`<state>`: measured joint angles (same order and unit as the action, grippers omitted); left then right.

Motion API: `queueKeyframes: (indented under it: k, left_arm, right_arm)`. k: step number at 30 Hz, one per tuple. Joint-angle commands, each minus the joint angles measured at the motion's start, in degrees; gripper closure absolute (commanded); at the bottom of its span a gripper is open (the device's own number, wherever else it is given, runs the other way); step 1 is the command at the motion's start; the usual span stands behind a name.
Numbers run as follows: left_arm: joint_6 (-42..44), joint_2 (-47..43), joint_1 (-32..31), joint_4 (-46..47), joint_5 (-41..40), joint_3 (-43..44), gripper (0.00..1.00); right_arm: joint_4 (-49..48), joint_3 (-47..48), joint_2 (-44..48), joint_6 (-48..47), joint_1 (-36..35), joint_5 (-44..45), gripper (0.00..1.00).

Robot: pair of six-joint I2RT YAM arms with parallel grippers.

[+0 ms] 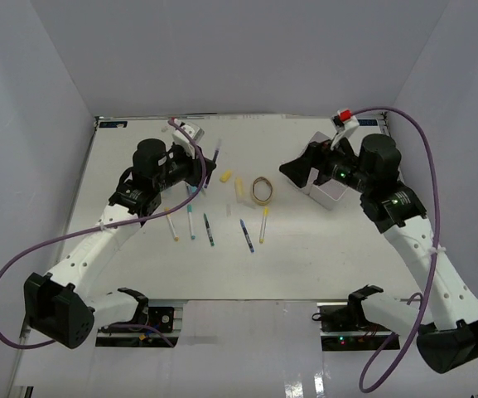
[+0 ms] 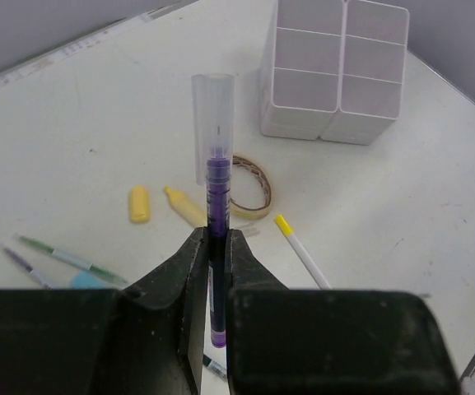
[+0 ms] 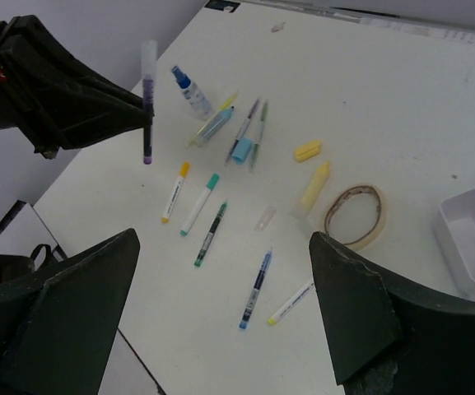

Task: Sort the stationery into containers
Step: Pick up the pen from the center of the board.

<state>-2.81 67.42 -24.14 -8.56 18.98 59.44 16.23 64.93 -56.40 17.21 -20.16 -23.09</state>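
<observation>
You see the left gripper (image 1: 204, 172) over the left half of the table (image 1: 346, 265), closed on a thin pen (image 1: 215, 157) whose pale cap points toward the far edge. Just to its right lie a yellow block (image 1: 227, 176), a yellow marker (image 1: 239, 189) and a tan ring (image 1: 263, 190), and nearer to the arm bases five loose pens (image 1: 209, 230) lie in a rough row. The right gripper (image 1: 295, 171) hangs with its jaws apart beside the tray (image 1: 331, 197), which it partly hides from you.

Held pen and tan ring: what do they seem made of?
Purple pen in the left gripper: likely plastic, with a clear glossy cap and translucent barrel. Tan ring: matte, thin flat band, possibly paper tape or rubber; the look leaves it open.
</observation>
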Motion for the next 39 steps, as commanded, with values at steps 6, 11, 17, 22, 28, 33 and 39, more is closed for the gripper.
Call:
queueKeyframes:
  k: [6, 11, 17, 22, 28, 33, 39]
  left_arm:
    - [4.48, 1.32, -1.61, 7.49, 8.44, -3.96, 1.0]
    - [4.74, -0.27, -1.7, 10.67, 6.51, -7.23, 1.0]
    - [4.39, -1.06, -1.96, 10.67, 4.48, -8.2, 1.0]
    - [4.39, -1.15, -2.49, 10.75, 3.87, -8.46, 1.0]
    - [4.21, -0.71, -3.37, 10.75, 3.69, -8.46, 1.0]
    - [3.86, -0.18, -4.07, 10.75, 2.2, -8.46, 1.0]
    - [3.34, 0.43, -4.07, 10.93, 1.85, -8.29, 1.0]
  right_arm:
    - [-9.98, 8.71, -11.88, 1.51, -12.43, 7.61, 0.04]
    - [-12.62, 12.33, -18.9, 1.25, -17.35, 10.6, 0.0]
    - [-13.06, 16.28, -25.68, 0.81, -21.14, 14.56, 0.07]
    - [-13.68, 16.73, -28.67, 1.6, -21.93, 17.73, 0.14]
    - [-15.08, 17.08, -30.78, 2.65, -22.64, 18.96, 0.24]
    - [-15.53, 16.46, -31.66, 3.79, -22.82, 18.0, 0.3]
    - [-17.37, 15.76, -32.45, 4.85, -22.99, 16.94, 0.44]
